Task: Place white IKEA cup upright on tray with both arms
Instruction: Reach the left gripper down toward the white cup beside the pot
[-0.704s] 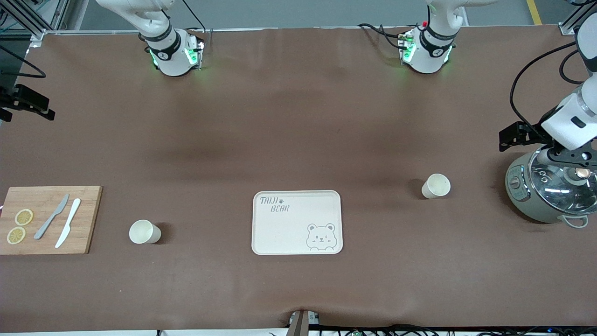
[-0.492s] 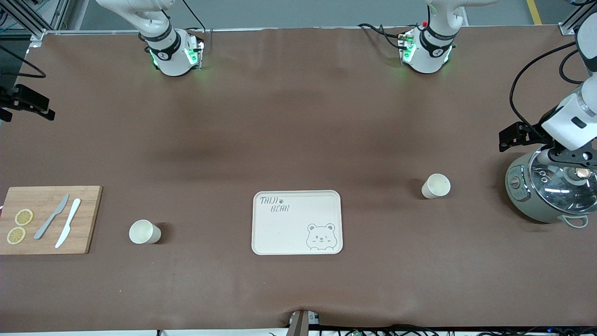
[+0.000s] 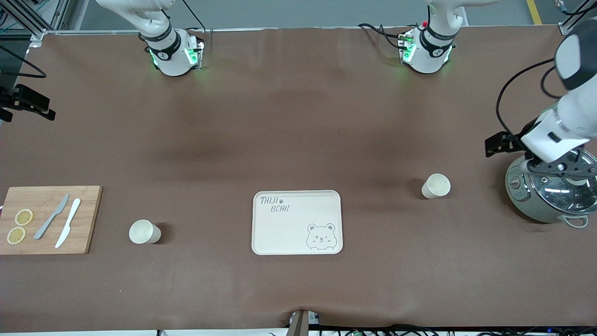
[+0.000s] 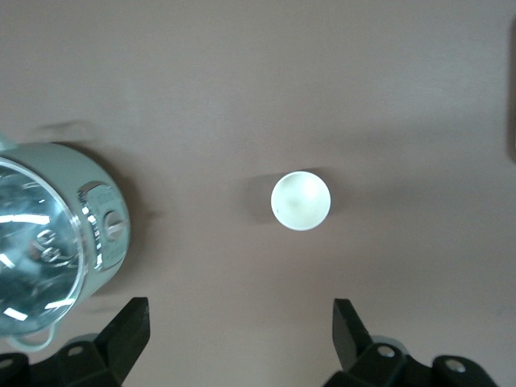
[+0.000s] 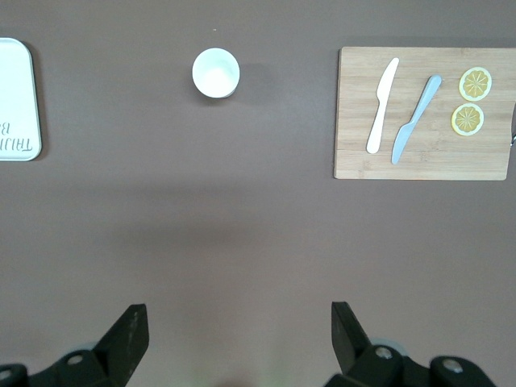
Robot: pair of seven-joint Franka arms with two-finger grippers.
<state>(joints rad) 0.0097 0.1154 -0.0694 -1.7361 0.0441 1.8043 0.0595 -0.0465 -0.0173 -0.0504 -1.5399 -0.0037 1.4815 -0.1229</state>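
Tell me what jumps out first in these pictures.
The cream tray with its bear face lies mid-table with nothing on it, with one white cup toward the right arm's end and another cup toward the left arm's end. The left gripper hangs open over the table between that cup and a glass-lidded cooker.

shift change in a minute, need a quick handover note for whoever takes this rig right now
Left claw: open, holding nothing, up over the table beside the grey-green glass-lidded cooker.
Right claw: open, holding nothing, high over bare table.
Cream rectangular bear tray: nothing on it.
Two white cups, both upright on the table: one toward the left arm's end, one beside the wooden cutting board.
Done: nothing yet. Left: grasp each cup, set both on the tray.
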